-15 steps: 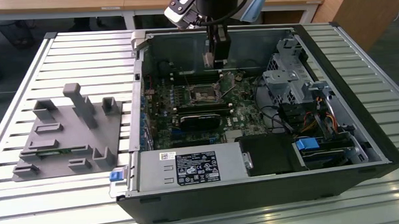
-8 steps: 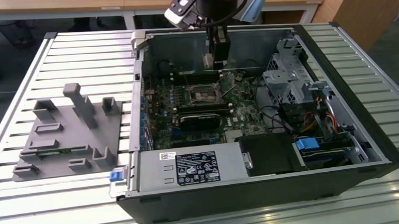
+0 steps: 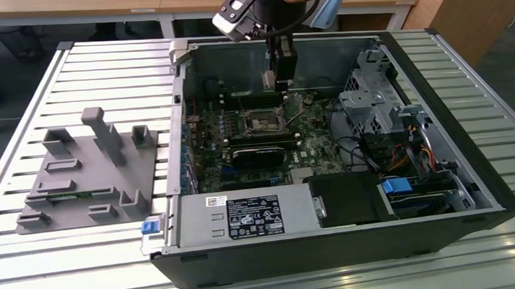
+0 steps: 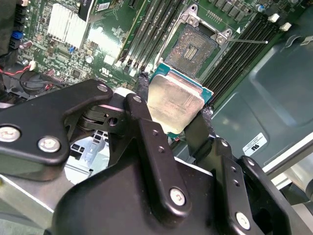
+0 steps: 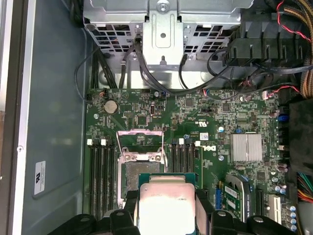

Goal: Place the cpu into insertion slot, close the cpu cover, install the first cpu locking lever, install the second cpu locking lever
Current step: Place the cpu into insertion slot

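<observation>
My gripper [image 3: 281, 86] hangs inside the open computer case, above the motherboard's far part. It is shut on the cpu [image 4: 176, 100], a flat square chip with a dull silver top on a green edge, pinched from two sides by the black fingers [image 4: 198, 129]. The first wrist view shows the cpu [image 5: 166, 203] just short of the insertion slot [image 5: 139, 176], held above the board and apart from it. The insertion slot [image 4: 195, 46] lies bare, its dark pin field showing. Its metal cover frame [image 5: 139, 144] stands swung open. A thin silver lever [image 4: 252, 41] sticks out beside the slot.
Long black memory slots [image 5: 100, 178] run on both sides of the socket. A silver finned heatsink [image 5: 247, 147], a drive cage [image 5: 161, 24] and loose cables [image 5: 146, 83] lie beyond. The power supply [image 3: 242, 216] sits at the case's front. A grey fixture [image 3: 87, 170] stands on the slatted table.
</observation>
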Robot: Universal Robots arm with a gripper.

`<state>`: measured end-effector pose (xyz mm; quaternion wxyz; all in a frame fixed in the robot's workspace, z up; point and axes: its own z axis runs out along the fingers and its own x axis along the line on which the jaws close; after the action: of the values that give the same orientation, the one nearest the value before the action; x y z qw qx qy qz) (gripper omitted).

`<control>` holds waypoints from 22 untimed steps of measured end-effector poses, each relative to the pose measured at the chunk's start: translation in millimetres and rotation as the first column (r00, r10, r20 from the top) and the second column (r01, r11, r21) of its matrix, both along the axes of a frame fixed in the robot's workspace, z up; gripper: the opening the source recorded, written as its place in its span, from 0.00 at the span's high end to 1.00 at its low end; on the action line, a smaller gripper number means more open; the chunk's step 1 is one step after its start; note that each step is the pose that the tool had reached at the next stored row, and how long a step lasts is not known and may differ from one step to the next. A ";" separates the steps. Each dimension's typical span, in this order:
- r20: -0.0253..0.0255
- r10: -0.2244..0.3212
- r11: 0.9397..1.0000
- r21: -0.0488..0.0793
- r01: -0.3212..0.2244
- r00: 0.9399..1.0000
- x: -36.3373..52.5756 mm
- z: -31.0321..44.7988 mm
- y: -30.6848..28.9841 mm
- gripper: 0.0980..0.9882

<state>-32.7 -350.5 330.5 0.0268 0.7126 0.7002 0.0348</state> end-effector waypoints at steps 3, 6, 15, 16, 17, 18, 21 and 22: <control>0.000 0.000 1.000 0.000 0.000 1.000 0.0 -1.1 0.0 0.50; 0.000 0.000 1.000 0.000 0.000 1.000 0.0 -1.8 0.0 0.50; 0.000 0.000 1.000 -0.001 0.000 1.000 0.0 -4.2 0.0 0.50; 0.000 0.000 1.000 -0.001 0.000 1.000 0.0 -4.6 0.0 0.50; 0.000 0.000 1.000 -0.001 0.000 1.000 0.0 -4.9 0.0 0.50; 0.000 0.000 1.000 -0.001 0.000 1.000 0.0 -5.3 0.0 0.50; 0.000 0.000 1.000 -0.002 0.000 1.000 0.0 -6.2 0.0 0.50; 0.000 0.000 1.000 -0.002 0.000 1.000 0.0 -6.5 0.0 0.50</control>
<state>-32.7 -350.5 324.0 0.0275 0.7125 0.7003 0.0341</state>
